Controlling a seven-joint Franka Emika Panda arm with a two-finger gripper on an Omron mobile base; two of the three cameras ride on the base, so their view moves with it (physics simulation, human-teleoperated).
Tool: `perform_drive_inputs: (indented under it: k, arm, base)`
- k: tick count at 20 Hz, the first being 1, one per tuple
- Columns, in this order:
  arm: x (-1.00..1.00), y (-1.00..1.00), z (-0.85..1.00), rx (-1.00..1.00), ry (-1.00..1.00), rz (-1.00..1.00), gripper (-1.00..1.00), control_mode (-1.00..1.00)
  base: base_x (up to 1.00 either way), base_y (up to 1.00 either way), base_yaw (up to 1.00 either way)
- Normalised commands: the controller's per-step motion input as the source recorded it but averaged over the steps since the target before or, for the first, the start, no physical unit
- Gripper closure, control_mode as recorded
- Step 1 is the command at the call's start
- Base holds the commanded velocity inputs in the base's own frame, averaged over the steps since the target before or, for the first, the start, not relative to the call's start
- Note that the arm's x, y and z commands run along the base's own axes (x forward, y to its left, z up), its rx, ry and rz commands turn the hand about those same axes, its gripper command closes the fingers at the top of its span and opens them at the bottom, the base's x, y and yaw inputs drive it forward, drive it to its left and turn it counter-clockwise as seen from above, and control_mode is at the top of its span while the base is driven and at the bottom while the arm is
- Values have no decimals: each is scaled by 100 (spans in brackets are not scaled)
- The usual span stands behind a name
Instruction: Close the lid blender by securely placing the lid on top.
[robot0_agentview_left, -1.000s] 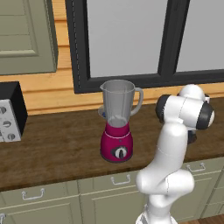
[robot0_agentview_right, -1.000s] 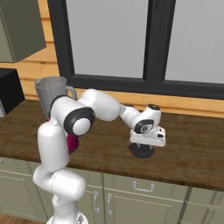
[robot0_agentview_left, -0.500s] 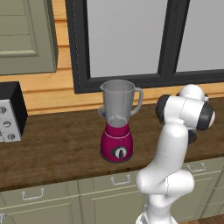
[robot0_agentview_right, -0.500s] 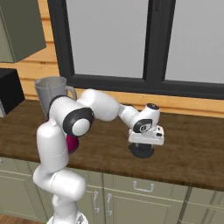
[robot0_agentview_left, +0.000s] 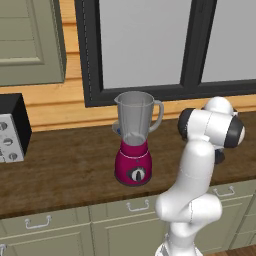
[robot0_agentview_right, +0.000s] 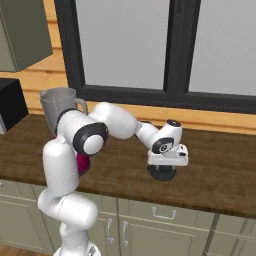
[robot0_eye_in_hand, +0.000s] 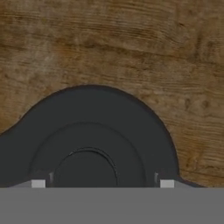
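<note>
Grabbing the lid (robot0_agentview_right: 161, 173) comes first; it sits flat on the counter (robot0_agentview_right: 220, 175), well right of the blender (robot0_agentview_left: 134, 140), with my gripper (robot0_agentview_right: 163, 170) right down over its knob. I can't tell if the fingers are pinching yet, so I'd center, squeeze firmly, then lift straight. No readable labels anywhere.

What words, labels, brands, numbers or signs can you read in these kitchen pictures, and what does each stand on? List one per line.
No readable text in these pictures.
Blender: the black dial carries one pale mark, no letters or numbers.
Black-and-white appliance: knobs, no legible markings.
Lid: plain dark surface, no label.
Counter, cabinets and window: no signs.
</note>
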Motion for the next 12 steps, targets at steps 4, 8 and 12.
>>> perform_drive_inputs:
  k: [4,8,12]
  arm:
    - [-7,26,-15,0,0,2,100,-100]
    - [-19,28,0,0,0,0,100,-100]
    - [-33,29,0,1,0,0,100,-100]
  base:
    - [0,0,0]
    - [0,0,0]
    - [0,0,0]
